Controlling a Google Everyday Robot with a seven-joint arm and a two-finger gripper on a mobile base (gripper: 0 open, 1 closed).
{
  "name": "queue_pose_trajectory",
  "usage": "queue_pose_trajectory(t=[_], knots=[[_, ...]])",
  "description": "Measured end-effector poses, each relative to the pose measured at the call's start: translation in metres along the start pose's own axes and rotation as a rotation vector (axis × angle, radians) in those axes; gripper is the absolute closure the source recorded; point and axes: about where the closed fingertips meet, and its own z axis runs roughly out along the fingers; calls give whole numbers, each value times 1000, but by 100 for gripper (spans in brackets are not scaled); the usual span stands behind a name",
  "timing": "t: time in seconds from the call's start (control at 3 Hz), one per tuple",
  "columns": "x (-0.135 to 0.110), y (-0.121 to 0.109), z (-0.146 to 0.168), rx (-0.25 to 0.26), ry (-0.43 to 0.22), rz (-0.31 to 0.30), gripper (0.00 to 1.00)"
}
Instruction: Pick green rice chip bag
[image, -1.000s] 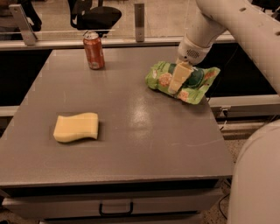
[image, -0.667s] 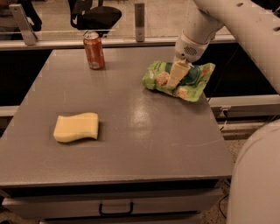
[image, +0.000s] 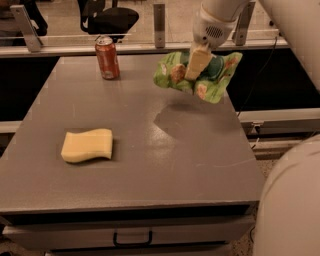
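The green rice chip bag (image: 210, 80) is a crinkly light-green bag with a dark green centre and round orange rice cake pictures. It hangs in the air above the far right part of the grey table (image: 150, 165), with its shadow on the tabletop below. My gripper (image: 196, 67) comes down from the white arm at the top right and is shut on the bag's middle. One tan finger (image: 197, 62) shows in front of the bag; the other is hidden behind it.
A red soda can (image: 107, 57) stands at the far left of the table. A yellow sponge (image: 87, 145) lies at the near left. A rail with posts runs behind the table. A drawer handle (image: 132, 239) shows below the front edge.
The bag lay on the table under my gripper before. Now it is lifted off the surface and hangs in my gripper, which has moved up and a little left.
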Motion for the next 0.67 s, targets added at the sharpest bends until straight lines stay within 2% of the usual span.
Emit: queue_pose_trajectory(t=[0.33,0.67], knots=[[-19,-4,-29,31,-15,-48,100],[-37,-1,-46,36,-42,-93,100]])
